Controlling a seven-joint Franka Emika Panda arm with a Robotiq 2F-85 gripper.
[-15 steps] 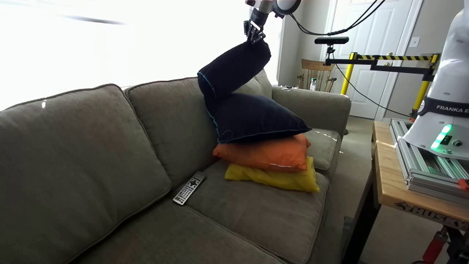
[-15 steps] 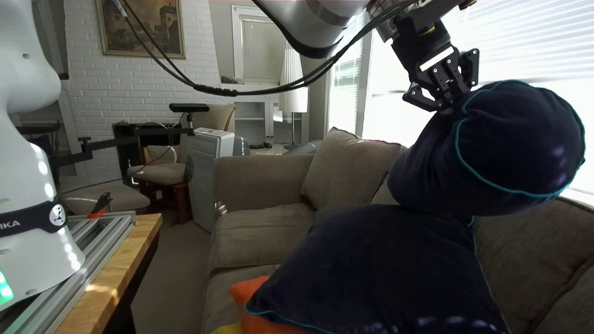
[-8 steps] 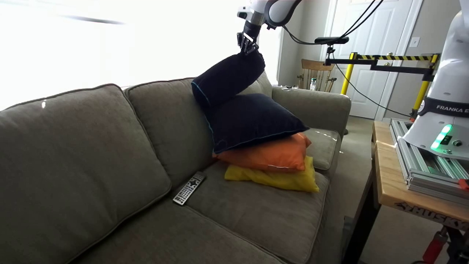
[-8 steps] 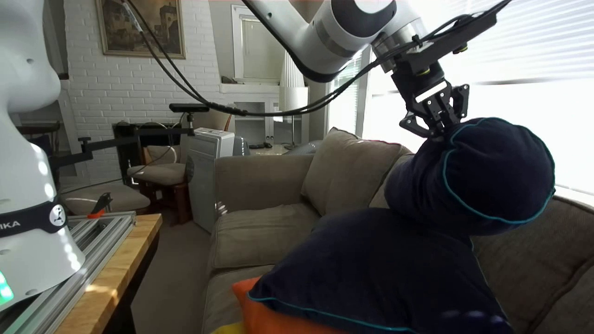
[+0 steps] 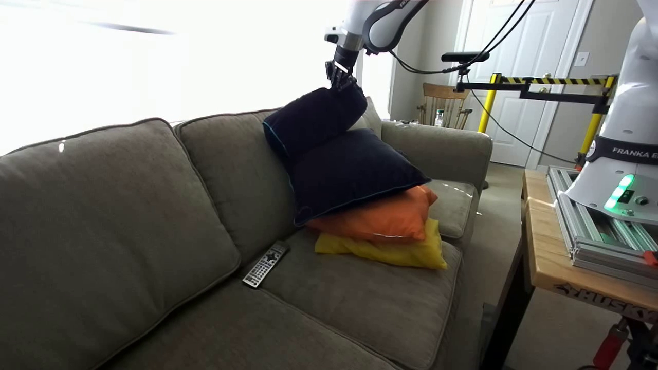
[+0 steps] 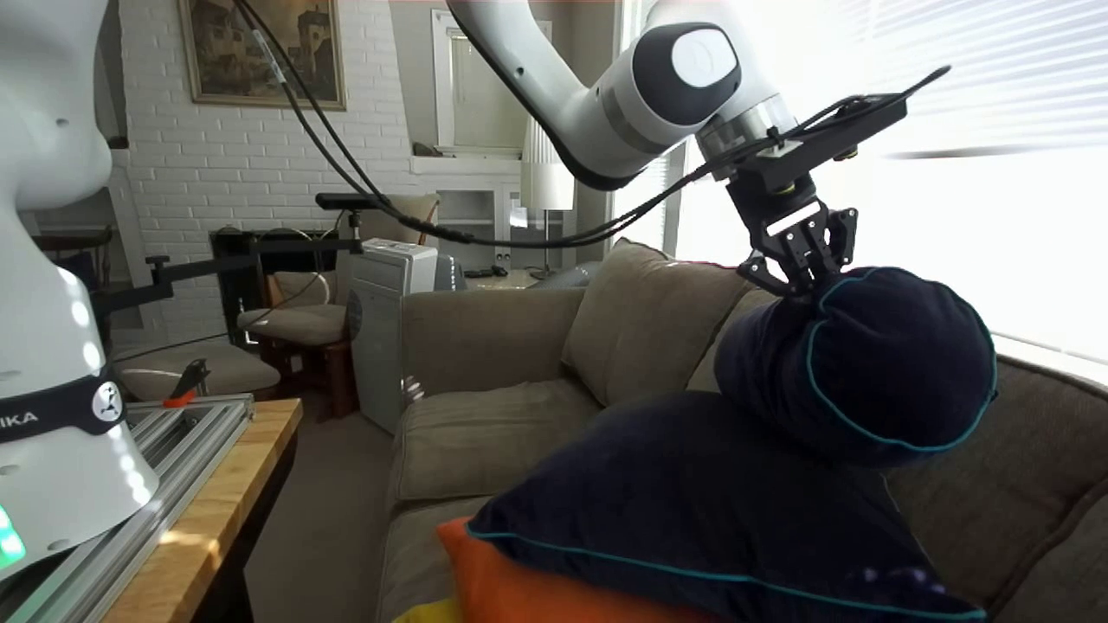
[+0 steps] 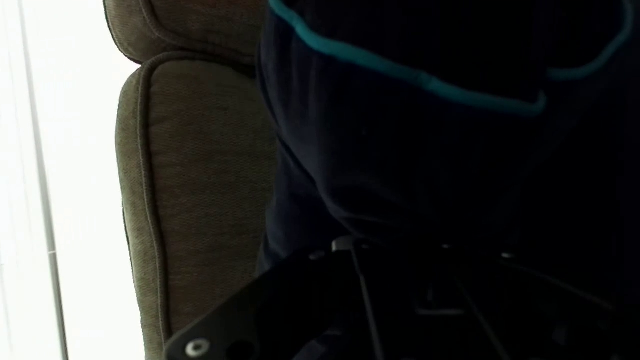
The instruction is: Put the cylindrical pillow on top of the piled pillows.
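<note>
Fingers (image 6: 798,264) pinched on the cylindrical pillow (image 6: 857,368) bring it lower against the piled pillows (image 5: 378,218), tipping the navy cushion (image 5: 354,172) further; release seems near.

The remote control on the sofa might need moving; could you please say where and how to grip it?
I'd come from above and squeeze the remote control across its middle, on the long edges: it lies flat, narrow and uncovered. The end near the back cushion looks tighter.
</note>
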